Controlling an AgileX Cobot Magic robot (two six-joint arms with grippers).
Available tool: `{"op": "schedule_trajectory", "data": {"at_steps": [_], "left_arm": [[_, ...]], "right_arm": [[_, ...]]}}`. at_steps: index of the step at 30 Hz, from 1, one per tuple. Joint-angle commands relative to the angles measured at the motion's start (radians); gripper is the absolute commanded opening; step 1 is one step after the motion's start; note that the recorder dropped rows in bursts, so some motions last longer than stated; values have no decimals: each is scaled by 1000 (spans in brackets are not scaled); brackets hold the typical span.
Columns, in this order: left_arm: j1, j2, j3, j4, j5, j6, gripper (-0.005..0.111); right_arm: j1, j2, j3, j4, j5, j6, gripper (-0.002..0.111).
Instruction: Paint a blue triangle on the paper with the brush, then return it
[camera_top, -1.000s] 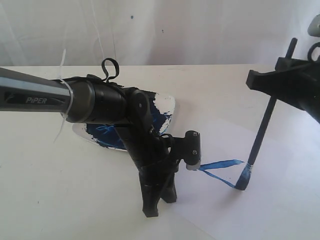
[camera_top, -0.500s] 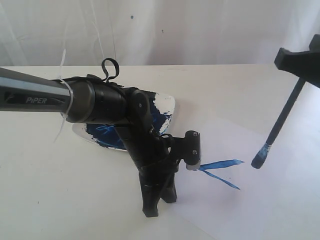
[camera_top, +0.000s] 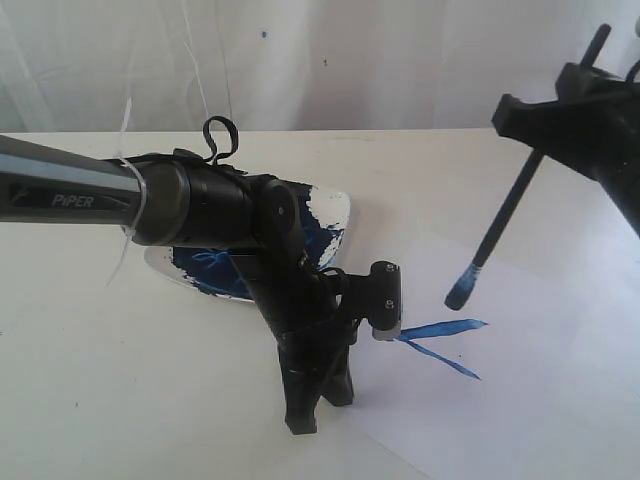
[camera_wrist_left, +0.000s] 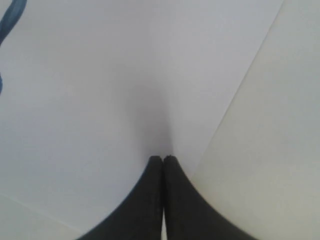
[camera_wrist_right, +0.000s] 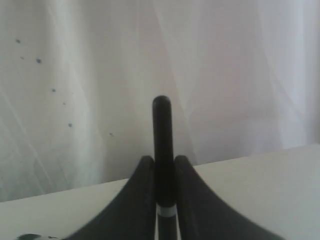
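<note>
My right gripper (camera_top: 515, 110) (camera_wrist_right: 161, 159) is shut on the brush (camera_top: 505, 225) (camera_wrist_right: 161, 125), a thin black handle held slanted. Its blue-stained tip (camera_top: 462, 293) hangs in the air above the paper (camera_top: 520, 400). Of the blue triangle (camera_top: 440, 345) two blue strokes show on the paper, meeting in a point beside the left arm's wrist. My left gripper (camera_top: 320, 412) (camera_wrist_left: 163, 159) is shut and empty, its fingertips pressed down on the paper (camera_wrist_left: 100, 100) near its edge. A bit of blue stroke (camera_wrist_left: 10, 20) shows in the left wrist view.
A white dish smeared with dark blue paint (camera_top: 330, 215) lies on the white table (camera_top: 80, 380) behind the left arm, which partly hides it. A white curtain (camera_top: 400, 60) with a few blue specks closes the back.
The brush has come off the paper. It swung up to the right, then back left, and its tip now hangs higher and further left. The left arm has not moved.
</note>
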Motion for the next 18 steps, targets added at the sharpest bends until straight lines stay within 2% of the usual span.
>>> {"op": "schedule_trajectory", "data": {"at_steps": [1,7,18], "left_arm": [[-6,3,0,-7,15,-1,0],[-6,3,0,-7,15,-1,0],[-6,3,0,-7,15,-1,0]], "right_arm": [[1,36,-2,-284,23,232,0],[1,126,-2,-345,26,352,0],[1,130,-2,-348,47,326,0]]}}
